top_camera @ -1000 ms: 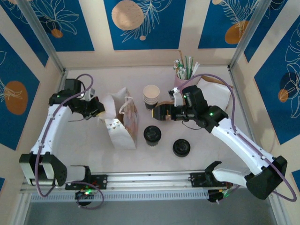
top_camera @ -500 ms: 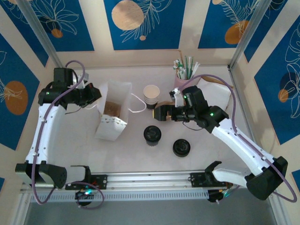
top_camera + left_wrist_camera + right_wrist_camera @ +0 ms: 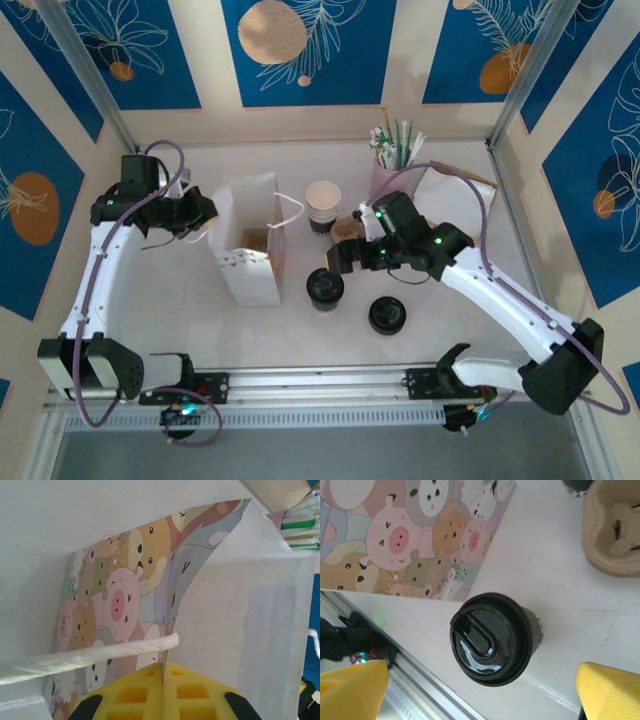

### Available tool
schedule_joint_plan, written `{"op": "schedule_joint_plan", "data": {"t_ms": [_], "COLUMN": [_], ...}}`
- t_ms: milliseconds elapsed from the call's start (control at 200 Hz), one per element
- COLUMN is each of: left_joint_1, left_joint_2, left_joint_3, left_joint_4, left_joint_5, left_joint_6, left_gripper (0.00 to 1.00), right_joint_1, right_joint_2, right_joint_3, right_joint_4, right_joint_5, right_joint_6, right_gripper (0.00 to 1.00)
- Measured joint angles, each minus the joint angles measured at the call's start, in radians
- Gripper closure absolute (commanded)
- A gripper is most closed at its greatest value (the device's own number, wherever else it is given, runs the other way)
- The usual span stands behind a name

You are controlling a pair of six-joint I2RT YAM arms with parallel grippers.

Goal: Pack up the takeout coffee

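The takeout coffee (image 3: 324, 288) is a small dark cup with a round black lid, standing on the table to the right of the bag. In the right wrist view the takeout coffee (image 3: 492, 637) sits between my spread yellow fingers (image 3: 351, 691), untouched. My right gripper (image 3: 338, 260) hovers open just above and behind it. The paper bag (image 3: 250, 245) stands open-topped at centre left, with cartoon animals printed on its side (image 3: 410, 535). My left gripper (image 3: 203, 212) is shut on the bag's left rim; the yellow pads (image 3: 135, 695) pinch the paper edge (image 3: 240, 630) just below the white cord handle (image 3: 90, 655).
A second black-lidded round thing (image 3: 387, 315) lies to the right of the coffee. A lidless paper cup (image 3: 323, 203), a cardboard cup carrier (image 3: 349, 228) and a pink holder of straws (image 3: 392, 155) stand behind. A metal rail (image 3: 320, 380) runs along the near edge.
My left gripper has swung the bag from leaning over to open and upright. My right gripper has moved down a little, coming over the takeout coffee.
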Motion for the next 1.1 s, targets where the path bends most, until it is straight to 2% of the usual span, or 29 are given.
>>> {"op": "schedule_joint_plan", "data": {"t_ms": [340,480,535,675,810,970,1100], "left_joint_1": [0.000,0.000,0.001,0.003,0.004,0.004,0.004], "left_joint_2": [0.026,0.023,0.016,-0.072,-0.168,-0.233,-0.244], "left_joint_3": [0.062,0.068,0.064,-0.021,-0.108,-0.165,-0.179], "left_joint_4": [-0.138,-0.165,-0.160,-0.089,-0.015,0.042,0.068], "left_joint_5": [0.040,0.035,0.023,0.000,-0.011,-0.034,-0.036], "left_joint_6": [0.130,0.147,0.138,0.043,-0.078,-0.187,-0.235], "left_gripper": [0.96,0.96,0.92,0.90,0.91,0.91,0.91], "right_joint_1": [0.148,0.160,0.156,0.138,0.145,0.211,0.282], "right_joint_2": [0.132,0.193,0.220,0.283,0.320,0.371,0.395], "right_joint_3": [0.117,0.179,0.204,0.262,0.308,0.356,0.353], "right_joint_4": [-0.084,-0.131,-0.153,-0.204,-0.255,-0.310,-0.307], "right_joint_5": [0.068,0.078,0.090,0.123,0.177,0.246,0.273], "right_joint_6": [-0.251,-0.334,-0.346,-0.311,-0.184,-0.021,-0.027], "right_gripper": [0.06,0.07,0.07,0.07,0.05,0.05,0.06]}}
